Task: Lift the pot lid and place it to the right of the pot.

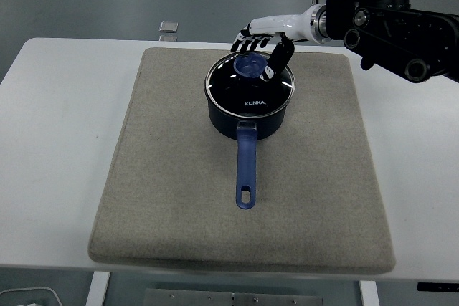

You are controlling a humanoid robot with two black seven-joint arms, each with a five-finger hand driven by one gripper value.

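A dark blue pot (247, 121) stands on the grey mat (172, 198), its blue handle (246, 166) pointing toward the near edge. A glass lid (244, 91) with a steel rim lies on the pot, with a blue knob (250, 67) at its centre. My right hand (262, 46) reaches in from the right and hovers over the far side of the lid. Its fingers (246, 36) are spread just behind the knob and its thumb (278, 56) hangs to the knob's right. It holds nothing. My left arm is out of view.
The mat covers most of the white table (50, 141). A small grey object (168, 31) lies on the floor beyond the table's far edge. Bare mat lies to the right of the pot (323, 120).
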